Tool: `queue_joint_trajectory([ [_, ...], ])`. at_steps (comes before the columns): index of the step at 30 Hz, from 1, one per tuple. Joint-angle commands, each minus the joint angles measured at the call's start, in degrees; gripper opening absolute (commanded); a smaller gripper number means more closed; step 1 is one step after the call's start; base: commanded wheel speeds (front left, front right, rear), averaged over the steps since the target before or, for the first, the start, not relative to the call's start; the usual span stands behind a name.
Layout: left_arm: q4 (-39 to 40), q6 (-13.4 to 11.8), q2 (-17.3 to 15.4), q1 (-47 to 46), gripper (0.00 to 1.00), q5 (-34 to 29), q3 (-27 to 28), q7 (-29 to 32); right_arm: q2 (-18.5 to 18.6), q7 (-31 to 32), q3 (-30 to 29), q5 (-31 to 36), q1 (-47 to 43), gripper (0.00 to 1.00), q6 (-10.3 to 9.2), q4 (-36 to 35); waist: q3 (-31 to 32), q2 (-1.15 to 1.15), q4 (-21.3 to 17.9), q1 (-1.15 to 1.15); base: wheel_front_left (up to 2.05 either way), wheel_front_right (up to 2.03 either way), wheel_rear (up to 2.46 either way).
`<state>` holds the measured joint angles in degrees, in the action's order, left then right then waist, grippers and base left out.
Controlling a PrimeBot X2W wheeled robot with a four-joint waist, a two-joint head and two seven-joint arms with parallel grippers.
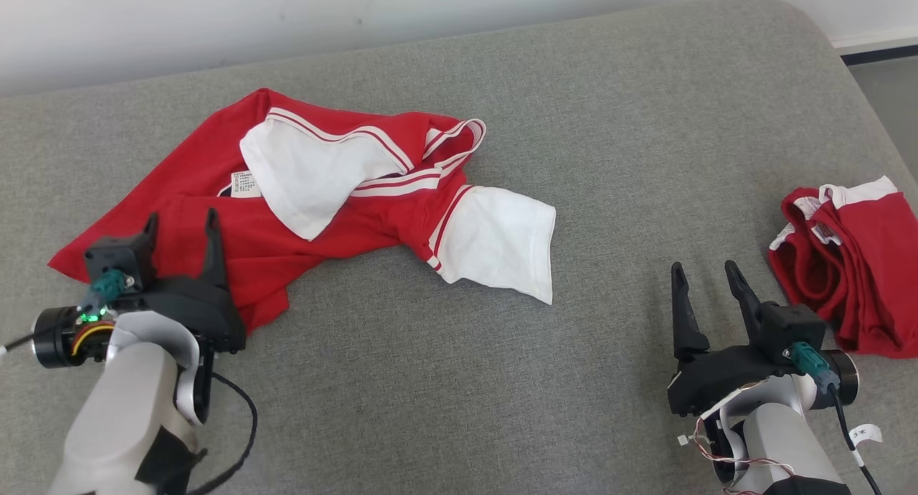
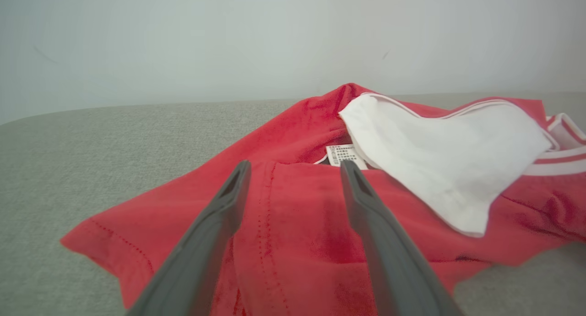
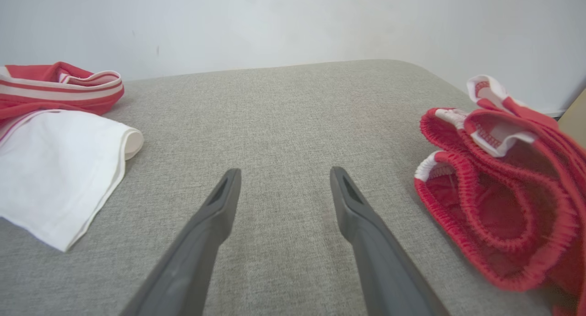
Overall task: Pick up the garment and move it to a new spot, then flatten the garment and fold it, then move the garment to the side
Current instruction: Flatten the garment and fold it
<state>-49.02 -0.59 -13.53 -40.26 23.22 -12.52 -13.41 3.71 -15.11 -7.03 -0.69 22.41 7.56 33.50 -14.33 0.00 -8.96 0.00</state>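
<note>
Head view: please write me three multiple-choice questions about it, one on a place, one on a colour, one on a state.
1. The small red garment lies:
A. beside the right gripper, near the grey cushion's right edge
B. on the floor
C. in a basket

2. The shirt's sleeves are:
A. blue
B. white
C. black

3. The left gripper is:
A. open above the shirt's red cloth
B. shut on a sleeve
C. shut on the label

Answers:
1 A, it lies just right of the right gripper.
2 B, both sleeves show white against the red body.
3 A, the left wrist view shows its fingers apart over red cloth.
</note>
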Motion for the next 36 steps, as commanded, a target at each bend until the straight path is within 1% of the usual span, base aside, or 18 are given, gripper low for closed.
queue_joint_trajectory([
  [1, -0.86, -0.22, -0.29, -0.63, 1.00, 0.14, 0.20, 0.46, 0.06, -0.01, 0.18, -0.35, 0.44, 1.00, -0.14, -0.19, -0.02, 0.00, -0.04, 0.00, 0.00, 0.00, 0.00],
  [6, -5.46, -0.02, -0.85, -4.65, 1.00, 0.41, -0.01, 3.52, 0.04, -0.01, 0.93, -0.16, 0.41, 1.00, -0.14, -0.43, -0.20, 0.00, 0.00, 0.00, 0.00, 0.00, 0.00],
  [10, -9.15, 1.20, 0.44, -6.67, 1.00, 2.70, 0.67, 6.71, -0.19, -0.01, 1.60, -0.22, 0.31, 1.00, -0.14, -0.35, -0.14, 0.00, 0.16, 0.00, 0.00, 0.00, 0.00],
  [13, -11.57, 1.60, 0.84, -7.50, 1.00, 3.64, 1.04, 8.60, -0.24, -0.01, 1.95, -0.26, 0.36, 1.00, -0.14, -0.35, -0.12, 0.00, 0.20, 0.00, 0.00, 0.00, 0.00],
  [17, -13.21, 2.08, 1.21, -8.61, 1.00, 4.22, 0.98, 8.54, -0.25, -0.01, 2.21, -0.32, 0.61, 1.00, -0.14, -0.50, -0.24, 0.00, 0.19, 0.00, 0.00, 0.00, 0.00],
  [20, -14.28, 2.41, 1.32, -8.82, 0.95, 4.39, 0.77, 7.93, -0.11, -0.01, 2.22, -0.26, 0.60, 1.00, -0.14, -0.66, -0.42, 0.00, 0.27, 0.00, 0.00, 0.00, 0.00],
  [22, -14.77, 2.62, 1.31, -9.22, 0.69, 4.03, 0.39, 7.39, -0.09, -0.01, 2.20, -0.20, 0.61, 1.00, -0.14, -0.70, -0.52, 0.00, 0.31, 0.00, 0.00, 0.00, 0.00],
  [23, -15.16, 2.98, 1.58, -9.33, 0.48, 4.43, 0.45, 7.56, -0.08, -0.01, 2.14, -0.20, 0.64, 1.00, -0.14, -0.72, -0.60, 0.00, 0.34, 0.00, 0.00, 0.00, 0.00],
  [24, -15.49, 2.94, 1.66, -9.50, 0.42, 4.43, 0.32, 7.45, -0.08, -0.01, 2.09, -0.21, 0.66, 1.00, -0.14, -0.71, -0.65, 0.00, 0.37, 0.00, 0.00, 0.00, 0.00],
  [25, -15.78, 2.96, 1.62, -9.61, 0.22, 4.28, 0.16, 7.30, -0.08, -0.01, 2.10, -0.22, 0.69, 1.00, -0.14, -0.66, -0.72, 0.00, 0.38, 0.00, 0.00, 0.00, 0.00],
  [26, -15.92, 3.11, 1.58, -9.69, 0.00, 4.29, 0.09, 6.85, -0.11, -0.01, 2.13, -0.25, 0.77, 1.00, -0.14, -0.59, -0.77, 0.00, 0.37, 0.00, 0.00, 0.00, 0.00],
  [31, -16.01, 3.39, 1.66, -10.35, 0.00, 3.19, -1.05, 3.43, -0.19, -0.01, 2.09, -0.24, 0.76, 1.00, -0.14, -0.41, -0.74, 0.00, 0.50, 0.00, 0.00, 0.00, 0.00],
  [36, -14.41, 3.47, 1.96, -8.87, 0.00, 1.73, -2.45, -0.54, -0.10, 0.00, 0.94, 0.10, -0.60, 1.00, -0.14, 0.04, 1.36, 0.00, 1.74, 0.00, 0.00, 0.00, 0.00],
])
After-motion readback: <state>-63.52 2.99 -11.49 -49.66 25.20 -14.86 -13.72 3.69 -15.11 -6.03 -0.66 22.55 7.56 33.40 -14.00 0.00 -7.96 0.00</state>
